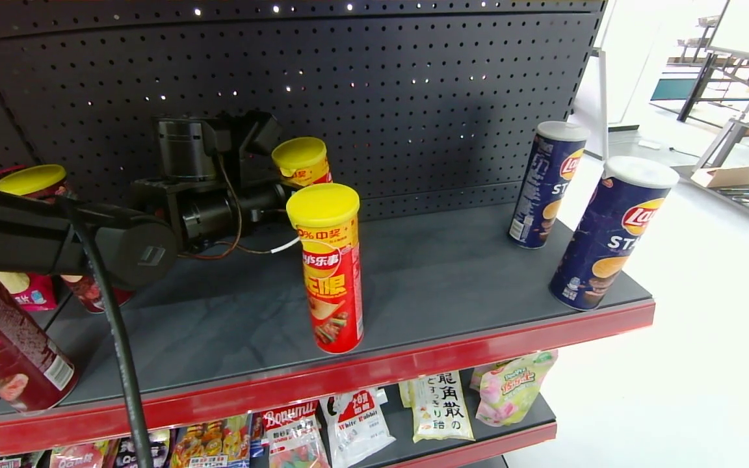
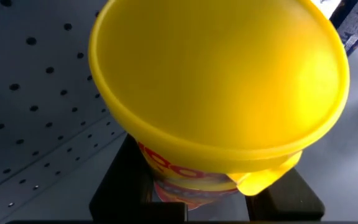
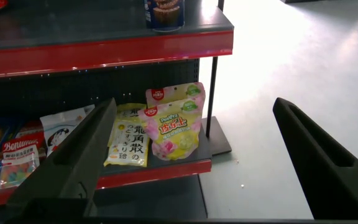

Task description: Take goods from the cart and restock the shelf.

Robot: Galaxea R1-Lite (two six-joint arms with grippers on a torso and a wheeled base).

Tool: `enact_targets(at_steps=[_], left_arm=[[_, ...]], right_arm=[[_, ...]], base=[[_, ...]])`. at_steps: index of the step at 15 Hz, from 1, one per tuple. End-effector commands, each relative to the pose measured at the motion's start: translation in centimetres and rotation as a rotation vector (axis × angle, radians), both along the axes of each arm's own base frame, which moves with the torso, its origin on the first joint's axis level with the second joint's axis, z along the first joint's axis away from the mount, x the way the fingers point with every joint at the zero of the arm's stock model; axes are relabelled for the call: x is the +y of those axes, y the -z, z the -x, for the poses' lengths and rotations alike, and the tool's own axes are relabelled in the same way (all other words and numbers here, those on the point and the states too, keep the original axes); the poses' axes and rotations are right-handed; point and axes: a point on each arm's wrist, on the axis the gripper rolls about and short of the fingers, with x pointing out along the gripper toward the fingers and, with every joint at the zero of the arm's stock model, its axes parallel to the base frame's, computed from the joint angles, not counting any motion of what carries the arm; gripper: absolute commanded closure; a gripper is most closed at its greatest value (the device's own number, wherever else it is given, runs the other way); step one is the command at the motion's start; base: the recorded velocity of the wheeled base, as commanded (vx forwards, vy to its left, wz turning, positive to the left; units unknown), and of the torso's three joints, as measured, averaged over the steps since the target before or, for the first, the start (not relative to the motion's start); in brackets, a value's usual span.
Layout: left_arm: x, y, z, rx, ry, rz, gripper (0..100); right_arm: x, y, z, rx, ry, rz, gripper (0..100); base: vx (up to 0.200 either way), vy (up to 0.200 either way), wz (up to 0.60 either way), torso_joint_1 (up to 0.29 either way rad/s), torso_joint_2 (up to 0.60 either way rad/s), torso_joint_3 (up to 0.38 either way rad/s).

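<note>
Chip can (image 1: pixel 303 162) (image 2: pixel 219 81), red with a yellow lid, sits clamped in the left tool (image 1: pixel 280 192) (image 2: pixel 207 199) at the back of the shelf (image 1: pixel 452 273), close to the pegboard (image 1: pixel 413 97). It seems slightly tilted, and its base is hidden behind 1 matching front can (image 1: pixel 330 266) standing upright near the shelf's edge. 2 blue cans (image 1: pixel 547 185) stand upright at the shelf's right end. The right tool (image 3: pixel 194 168) hangs lower with its fingers spread wide, facing snack bags (image 3: pixel 169 124) on the lower shelf (image 3: pixel 154 174).
</note>
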Motion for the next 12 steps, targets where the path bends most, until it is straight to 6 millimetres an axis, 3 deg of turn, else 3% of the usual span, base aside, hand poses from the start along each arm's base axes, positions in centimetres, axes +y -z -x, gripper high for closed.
enact_targets(at_steps=[1, 8, 12], left_arm=[[0.0, 0.1, 0.0, 0.009, 0.001, -0.004, 100], [0.4, -1.2, 1.3, 0.033, 0.031, -0.008, 100], [0.4, -0.8, 1.4, 0.05, 0.032, -0.02, 100]], right_arm=[[0.0, 0.0, 0.0, -0.001, 0.0, 0.0, 0], [0.0, 0.0, 0.0, -0.001, 0.0, 0.0, 0], [0.0, 0.0, 0.0, -0.001, 0.0, 0.0, 0]], base=[[0.0, 0.0, 0.0, 0.0, 0.0, 0.0], [0.0, 0.0, 0.0, 0.0, 0.0, 0.0], [0.0, 0.0, 0.0, 0.0, 0.0, 0.0]])
